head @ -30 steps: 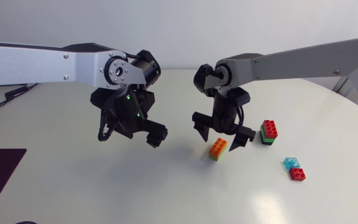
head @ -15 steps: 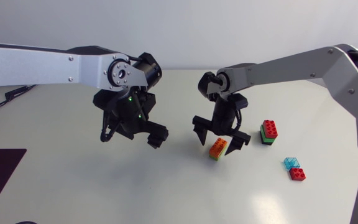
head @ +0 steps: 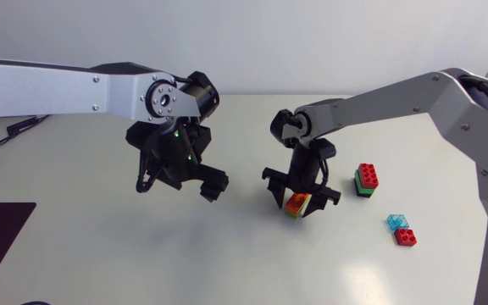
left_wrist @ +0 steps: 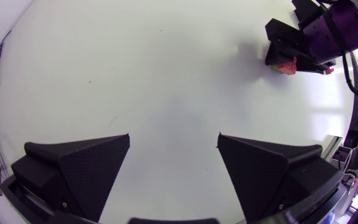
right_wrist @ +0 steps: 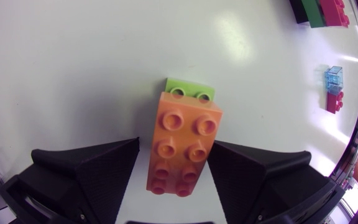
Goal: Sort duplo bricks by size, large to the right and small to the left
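Left side: your left arm (head: 49, 85) comes in over the table (head: 100, 254) and stops short of the middle. The left gripper (head: 179, 185) hangs above bare tabletop with its fingers spread wide and nothing between them. The left wrist view shows the same: only white table in the gap.

Middle: the right arm (head: 379, 89) reaches in past the right-hand bricks. You have the right gripper (head: 300, 202) down at the table, straddling the orange brick (head: 296, 201). This is a large brick, two studs by four, sitting on a green brick (right_wrist: 190, 88) whose end pokes out ahead of the fingers.
- Right wrist view: one finger sits against the orange brick's long side. A sliver of table shows between the other finger and the brick, so the jaws are apart, not clamped.

Right of the gripper: a stacked pile (head: 367, 180) stands near it, red on top, green under it, a dark layer at the base.

Further right, nearer the table's front edge: a small clear blue brick (head: 398, 222) and a small red brick (head: 406, 236) lie just beside each other.
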Action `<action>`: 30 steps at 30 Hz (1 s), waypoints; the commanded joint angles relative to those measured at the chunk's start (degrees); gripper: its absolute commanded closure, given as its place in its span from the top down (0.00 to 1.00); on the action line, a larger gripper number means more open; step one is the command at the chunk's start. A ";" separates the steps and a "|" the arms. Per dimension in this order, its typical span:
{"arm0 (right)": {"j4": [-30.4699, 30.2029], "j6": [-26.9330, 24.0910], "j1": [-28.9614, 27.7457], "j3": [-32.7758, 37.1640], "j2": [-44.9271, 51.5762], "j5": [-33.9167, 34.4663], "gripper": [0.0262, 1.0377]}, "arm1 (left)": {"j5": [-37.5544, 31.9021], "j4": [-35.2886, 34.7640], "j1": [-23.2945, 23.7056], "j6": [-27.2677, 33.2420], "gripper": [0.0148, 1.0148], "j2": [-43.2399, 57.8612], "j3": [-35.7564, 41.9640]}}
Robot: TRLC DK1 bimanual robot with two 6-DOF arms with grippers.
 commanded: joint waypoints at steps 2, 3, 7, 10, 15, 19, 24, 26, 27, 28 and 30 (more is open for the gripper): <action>1.19 -1.75 -0.16 -2.98 0.62 0.15 0.59 | -0.18 0.67 0.43 0.82 0.97 1.32 -2.28; 1.89 -2.19 0.01 -3.68 0.01 0.50 0.58 | -0.18 0.76 0.43 0.82 0.97 1.32 -2.45; 1.80 -4.83 0.10 -4.82 -0.78 1.03 0.54 | -0.18 0.94 0.61 0.82 0.97 1.32 -2.72; 2.15 -6.85 0.01 -6.23 -1.49 1.47 0.53 | -0.18 1.02 0.52 0.82 0.97 1.41 -2.81; 2.68 -10.02 -0.52 -7.81 -2.89 2.17 0.51 | -0.18 1.11 0.17 0.74 0.97 1.41 -2.81; 2.94 -11.07 -0.87 -7.81 -3.33 2.79 0.49 | -0.18 1.02 -0.01 0.65 0.97 1.41 -2.89; 4.18 -11.86 -0.87 -8.34 -3.16 3.66 0.47 | -0.18 1.02 -0.01 0.65 0.97 1.23 -3.16; 4.79 -12.21 -0.78 -8.51 -2.81 4.19 0.46 | -0.18 1.02 0.08 0.74 0.97 1.15 -3.24; 5.05 -12.48 -0.78 -8.69 -2.72 4.19 0.45 | -0.18 1.02 0.08 0.74 0.97 1.15 -3.33; 5.67 -12.83 -0.87 -9.04 -2.72 4.19 0.45 | -0.18 1.02 0.17 0.74 0.97 1.06 -3.24; 6.37 -13.36 -0.78 -9.39 -2.81 4.28 0.43 | -0.18 1.02 0.26 0.74 0.97 1.06 -3.24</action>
